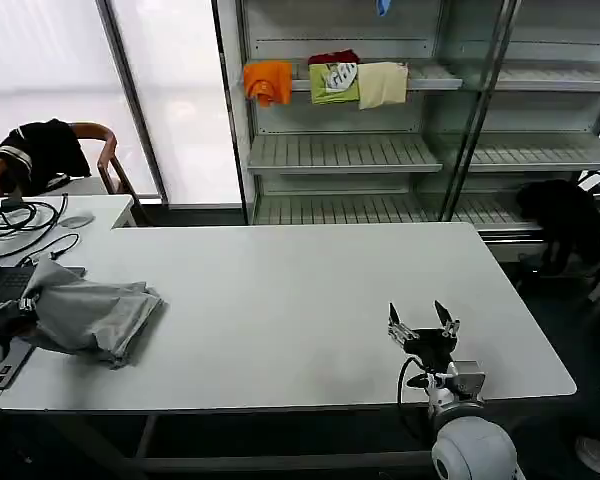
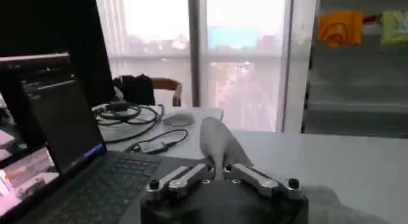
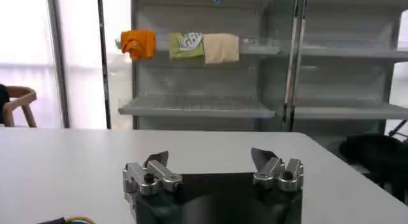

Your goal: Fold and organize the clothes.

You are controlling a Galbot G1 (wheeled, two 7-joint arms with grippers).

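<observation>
Head view: grey shirt (image 1: 90,315) lies crumpled at lower left of frame, on the white worktop (image 1: 300,290) near its left edge, w/ a laptop (image 1: 0,285) just beside it. Left gripper (image 1: 5,318) sits at the shirt's left end, right at the cloth. Right gripper (image 1: 423,328) is lower right of centre, jaws spread and holding nothing, well apart from the shirt. Shirt's long axis runs roughly left-right across the frame. Left wrist view: left gripper (image 2: 220,174) at bottom centre, jaws clenched on a pinch of grey shirt (image 2: 220,145) that peaks up above them; laptop (image 2: 64,149) at left. Right wrist view: right gripper (image 3: 213,168) at bottom centre, jaws released, bare worktop (image 3: 76,161) ahead, shelf unit (image 3: 204,107) behind. Judgement: left arm is far nearer; right must cross leftward to help spread the shirt.
</observation>
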